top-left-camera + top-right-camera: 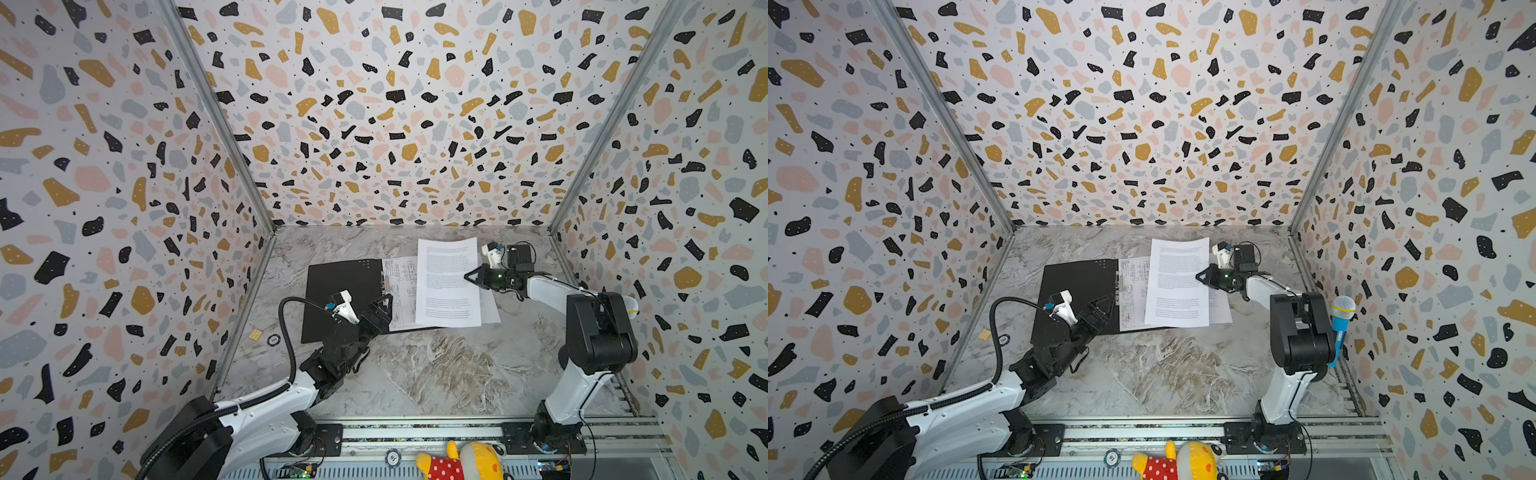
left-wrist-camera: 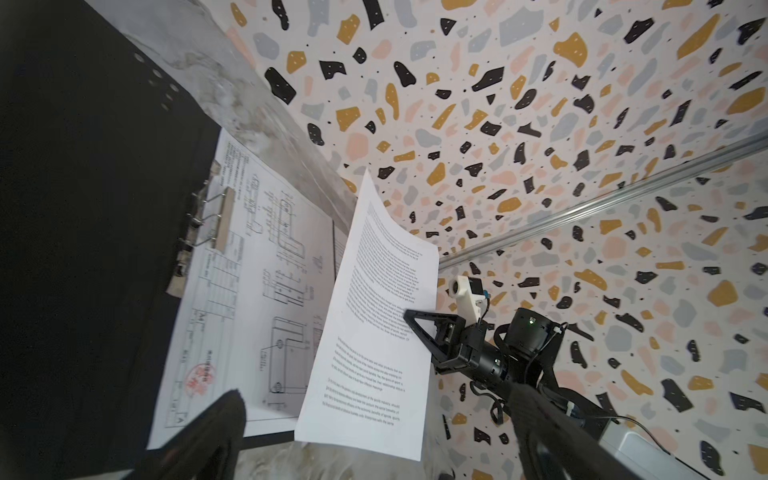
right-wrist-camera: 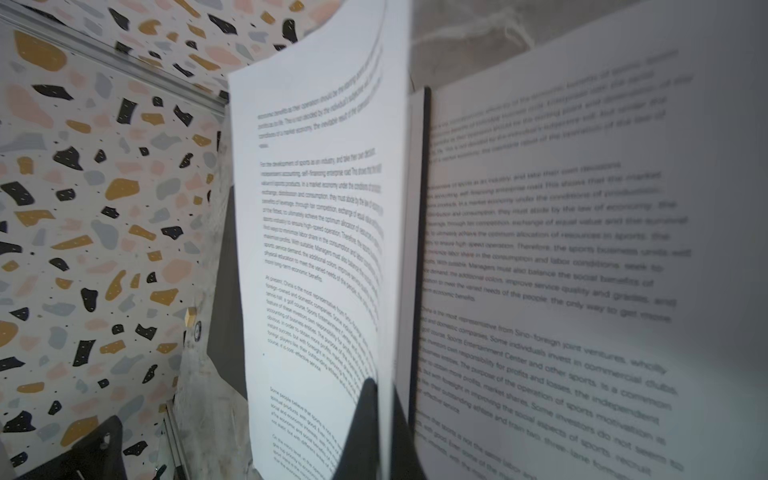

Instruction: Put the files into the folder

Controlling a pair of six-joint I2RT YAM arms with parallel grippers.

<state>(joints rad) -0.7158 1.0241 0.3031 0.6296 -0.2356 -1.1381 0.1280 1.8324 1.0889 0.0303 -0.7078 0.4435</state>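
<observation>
The folder (image 1: 340,299) lies open on the desk (image 1: 436,365), with a drawing sheet (image 1: 401,291) on its right half. Above the folder's right edge is a raised text sheet (image 1: 446,282), with a second text sheet (image 1: 490,311) below it, overhanging that edge.

light: bright, even | shadows: soft | right wrist view: blurred nearby

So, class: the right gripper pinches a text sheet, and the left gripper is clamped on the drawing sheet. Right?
No: the left gripper stands open, gripping nothing, as the left wrist view shows. The right gripper does pinch the text sheet.
</observation>
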